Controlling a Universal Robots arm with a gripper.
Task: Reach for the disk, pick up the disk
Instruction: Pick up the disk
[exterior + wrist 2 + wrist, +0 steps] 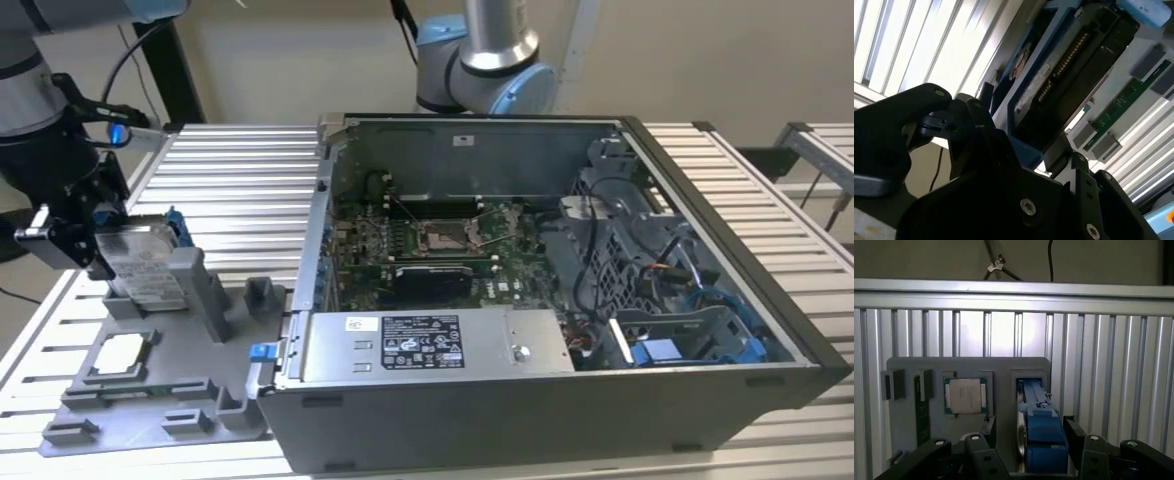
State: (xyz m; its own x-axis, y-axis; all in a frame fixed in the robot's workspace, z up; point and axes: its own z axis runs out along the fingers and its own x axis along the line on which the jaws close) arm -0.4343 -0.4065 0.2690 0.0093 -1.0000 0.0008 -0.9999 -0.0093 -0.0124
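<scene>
The disk [140,265] stands on edge in a slot of the grey holder [200,310] on the counter [240,170], its flat faces exposed for gripping; the hand [1031,432] straddles it, fingers [1074,432] spread, apparently not yet clamped

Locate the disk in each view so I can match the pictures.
Exterior view: the disk stands upright in the gray holder, at the exterior view's left.
First wrist view: edge-on between the jaws, beside the chip.
Second wrist view: close up, just beyond the jaws.
Shared landmark: the holder.
</scene>
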